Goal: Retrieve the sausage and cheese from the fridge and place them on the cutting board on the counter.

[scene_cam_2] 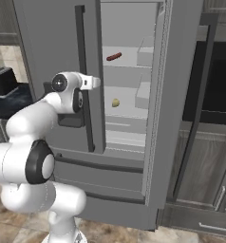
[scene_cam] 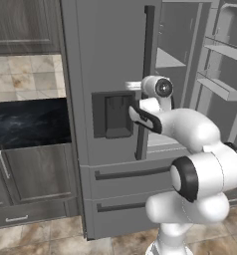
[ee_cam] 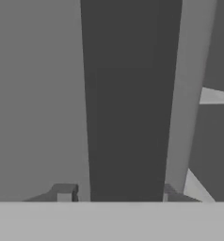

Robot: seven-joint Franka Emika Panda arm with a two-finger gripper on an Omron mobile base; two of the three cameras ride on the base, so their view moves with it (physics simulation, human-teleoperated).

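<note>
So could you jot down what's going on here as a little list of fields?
fridge: right door open, left door shut
tool: fingers either side of the left door's dark handle; grip closed or not, cannot tell
sausage: on an upper fridge shelf
cheese: on a lower shelf
counter: left of the fridge

Fridge [scene_cam_2: 53, 42] plain grey, long dark handle [scene_cam_2: 84, 76]; inside pale grey-white shelves. Sausage [scene_cam_2: 114, 57] dark red-brown. Cheese [scene_cam_2: 115, 102] yellow, slightly greenish. Counter [scene_cam: 31, 122] black with faint white veins. Cabinets [scene_cam: 33, 174] dark grey wood-grain, slim metal pulls. Floor [scene_cam: 36, 236] tan-brown mottled tiles. Arm [scene_cam: 190, 129] white, dark joints.
</note>
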